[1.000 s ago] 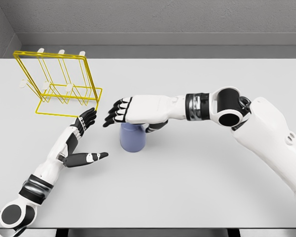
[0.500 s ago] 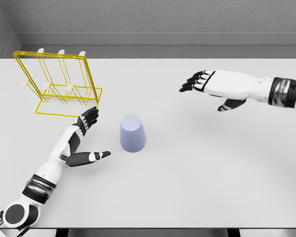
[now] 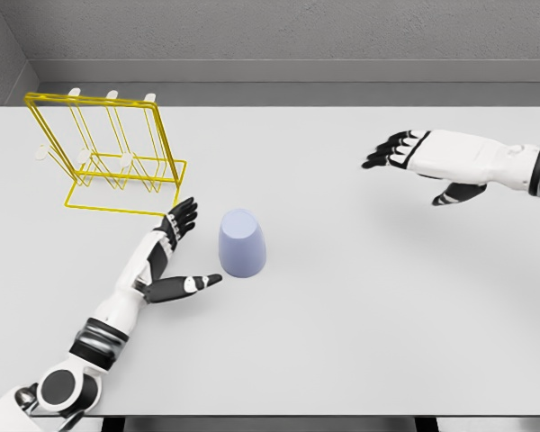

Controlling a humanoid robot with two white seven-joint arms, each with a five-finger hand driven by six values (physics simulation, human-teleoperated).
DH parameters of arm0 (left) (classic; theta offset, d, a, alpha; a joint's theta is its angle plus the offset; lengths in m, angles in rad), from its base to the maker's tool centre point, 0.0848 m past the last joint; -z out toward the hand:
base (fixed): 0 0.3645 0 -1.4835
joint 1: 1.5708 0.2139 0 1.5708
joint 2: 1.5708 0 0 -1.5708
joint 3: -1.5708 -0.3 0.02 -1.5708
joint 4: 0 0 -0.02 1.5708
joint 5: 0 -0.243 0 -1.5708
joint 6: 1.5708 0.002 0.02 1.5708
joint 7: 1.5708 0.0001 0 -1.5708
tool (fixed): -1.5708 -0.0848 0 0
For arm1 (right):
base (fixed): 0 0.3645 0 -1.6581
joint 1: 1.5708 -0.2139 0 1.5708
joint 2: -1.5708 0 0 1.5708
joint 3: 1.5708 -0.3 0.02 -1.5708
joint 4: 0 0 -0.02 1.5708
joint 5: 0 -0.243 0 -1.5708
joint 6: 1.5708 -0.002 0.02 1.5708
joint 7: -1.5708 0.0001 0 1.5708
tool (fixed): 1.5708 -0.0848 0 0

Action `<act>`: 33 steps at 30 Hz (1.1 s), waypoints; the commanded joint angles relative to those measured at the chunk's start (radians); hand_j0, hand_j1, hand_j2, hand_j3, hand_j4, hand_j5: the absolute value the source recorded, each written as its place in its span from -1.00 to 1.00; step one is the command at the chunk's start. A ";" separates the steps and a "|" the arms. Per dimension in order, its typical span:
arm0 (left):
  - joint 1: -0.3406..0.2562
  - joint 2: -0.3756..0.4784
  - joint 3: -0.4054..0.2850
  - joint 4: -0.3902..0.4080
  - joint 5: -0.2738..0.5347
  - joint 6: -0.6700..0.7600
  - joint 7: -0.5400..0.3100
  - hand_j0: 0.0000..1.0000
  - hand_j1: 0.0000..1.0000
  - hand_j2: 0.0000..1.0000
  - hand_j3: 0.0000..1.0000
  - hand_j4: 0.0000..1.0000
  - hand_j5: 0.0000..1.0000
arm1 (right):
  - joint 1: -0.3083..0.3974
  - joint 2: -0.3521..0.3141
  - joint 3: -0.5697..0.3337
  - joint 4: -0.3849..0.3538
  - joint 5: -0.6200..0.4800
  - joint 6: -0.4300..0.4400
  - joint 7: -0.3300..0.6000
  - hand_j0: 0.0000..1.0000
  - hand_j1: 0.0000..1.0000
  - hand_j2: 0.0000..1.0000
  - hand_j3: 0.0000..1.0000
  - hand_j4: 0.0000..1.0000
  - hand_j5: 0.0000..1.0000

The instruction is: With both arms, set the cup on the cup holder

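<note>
The room is evenly and brightly lit, soft light falling from overhead. The pale tabletop (image 3: 342, 297) shows no glare or hot spots. Shadows are faint and diffuse: a weak smudge under the cup (image 3: 242, 243) toward 6 o'clock, barely any beneath the yellow rack (image 3: 108, 153). Everything renders sharp from centre to edges, with no blur or visible bending of the tabletop's straight borders.
</note>
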 commanded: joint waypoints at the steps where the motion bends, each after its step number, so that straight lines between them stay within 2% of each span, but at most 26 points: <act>1: -0.002 -0.019 0.001 0.010 -0.003 0.017 0.000 1.00 1.00 1.00 1.00 1.00 1.00 | -0.002 -0.021 -0.002 -0.006 -0.006 0.003 0.000 1.00 1.00 1.00 1.00 1.00 1.00; 3: -0.017 -0.025 -0.001 0.025 -0.003 0.023 0.000 1.00 1.00 1.00 1.00 1.00 1.00 | 0.015 -0.024 0.001 -0.004 -0.004 0.003 0.000 1.00 1.00 1.00 1.00 1.00 1.00; 4: -0.025 -0.029 -0.001 0.031 -0.003 0.023 0.000 1.00 1.00 1.00 1.00 1.00 1.00 | 0.023 -0.063 -0.002 -0.006 -0.004 0.003 0.000 1.00 1.00 1.00 1.00 1.00 1.00; 8: -0.026 -0.052 -0.002 0.041 -0.018 0.023 0.000 1.00 1.00 1.00 1.00 1.00 1.00 | 0.031 -0.078 -0.037 -0.027 -0.007 0.003 0.000 1.00 1.00 1.00 1.00 1.00 1.00; 13: -0.028 -0.069 -0.004 0.047 -0.040 0.023 0.000 1.00 1.00 1.00 1.00 1.00 1.00 | 0.046 -0.087 -0.037 -0.032 -0.006 0.003 0.000 1.00 1.00 1.00 1.00 1.00 1.00; 19: -0.034 -0.068 -0.010 0.048 -0.041 0.023 0.000 1.00 1.00 1.00 1.00 1.00 1.00 | 0.081 -0.086 -0.048 -0.032 -0.006 0.003 0.000 1.00 1.00 1.00 1.00 1.00 1.00; 22: -0.037 -0.074 -0.010 0.048 -0.041 0.023 0.000 1.00 1.00 1.00 1.00 1.00 1.00 | 0.084 -0.050 -0.062 -0.030 -0.007 0.003 0.000 1.00 1.00 1.00 1.00 1.00 1.00; 33: -0.043 -0.121 -0.019 0.062 -0.098 0.023 0.000 1.00 1.00 1.00 1.00 1.00 1.00 | 0.114 -0.044 -0.072 -0.007 -0.007 0.003 0.000 1.00 1.00 1.00 1.00 1.00 1.00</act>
